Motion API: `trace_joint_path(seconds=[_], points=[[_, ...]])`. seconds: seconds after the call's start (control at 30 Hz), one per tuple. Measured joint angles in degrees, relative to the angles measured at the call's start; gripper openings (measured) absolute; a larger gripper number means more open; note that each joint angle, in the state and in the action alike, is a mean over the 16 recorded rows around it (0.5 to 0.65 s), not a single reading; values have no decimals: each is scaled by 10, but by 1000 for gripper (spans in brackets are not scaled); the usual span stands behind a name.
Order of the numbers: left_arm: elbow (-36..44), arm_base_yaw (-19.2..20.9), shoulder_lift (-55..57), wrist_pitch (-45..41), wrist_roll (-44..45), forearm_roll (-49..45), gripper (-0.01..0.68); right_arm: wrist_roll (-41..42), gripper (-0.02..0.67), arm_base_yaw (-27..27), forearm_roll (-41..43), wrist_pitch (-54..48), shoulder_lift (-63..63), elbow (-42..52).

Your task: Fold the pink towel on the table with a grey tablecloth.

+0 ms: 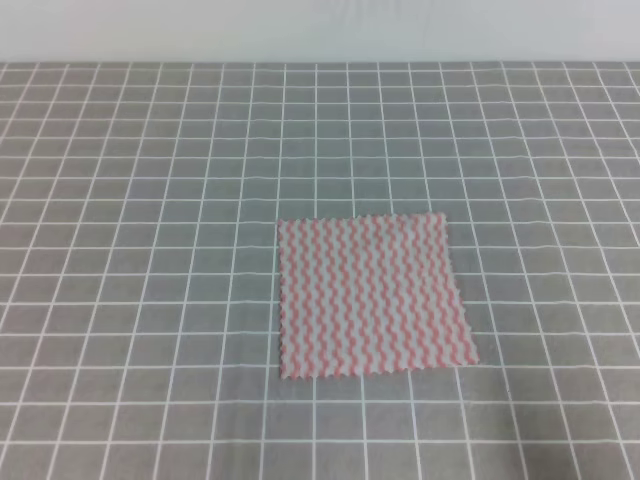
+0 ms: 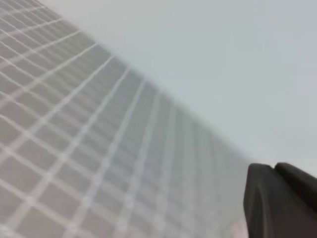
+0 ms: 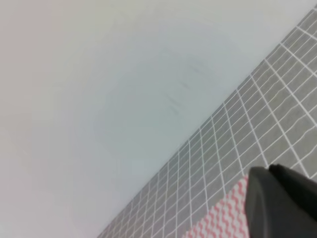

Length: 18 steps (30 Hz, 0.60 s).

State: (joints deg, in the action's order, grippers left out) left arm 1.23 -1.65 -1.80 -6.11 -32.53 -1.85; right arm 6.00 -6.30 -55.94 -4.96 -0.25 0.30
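left gripper: only a dark blurred piece of the left gripper shows, lower right of the left wrist view; cannot tell how far open; nothing seen held; absent from the exterior high view.
left view ground: grey gridded surface fills left and centre, plain pale wall upper right; a faint pink blur at the bottom edge beside the gripper, too blurred to call.
towel place: pink towel lies flat and unfolded, centre to slightly right and below middle of the exterior high view, on the surface; near-square, sides slightly skewed to the grid, no clear long axis.
right gripper: dark piece of the right gripper in the lower right of the right wrist view; opening cannot be told; holds nothing visible.
towel vs right gripper: pink towel corner sits just left of the gripper at the bottom of that view, apart from it.
key relation: towel shows clearly only in the right wrist view, so the right arm is judged nearer; fold not yet begun.
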Motion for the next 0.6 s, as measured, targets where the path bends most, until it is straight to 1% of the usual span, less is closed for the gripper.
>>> trace_joint_path(seconds=[0.1,0.23,0.43,0.6], points=[[1,0,-1,41,-67,0,0,0,-17,0,-51,1,-1,1],[0,0,-1,77,-112,-1,0,0,-17,0,-77,-1,-2,1],[0,0,-1,116,-121,-2,0,0,-17,0,-87,-14,-4,2],[-2,0,1,127,-121,-2,0,1,-18,0,-88,-31,-4,1]])
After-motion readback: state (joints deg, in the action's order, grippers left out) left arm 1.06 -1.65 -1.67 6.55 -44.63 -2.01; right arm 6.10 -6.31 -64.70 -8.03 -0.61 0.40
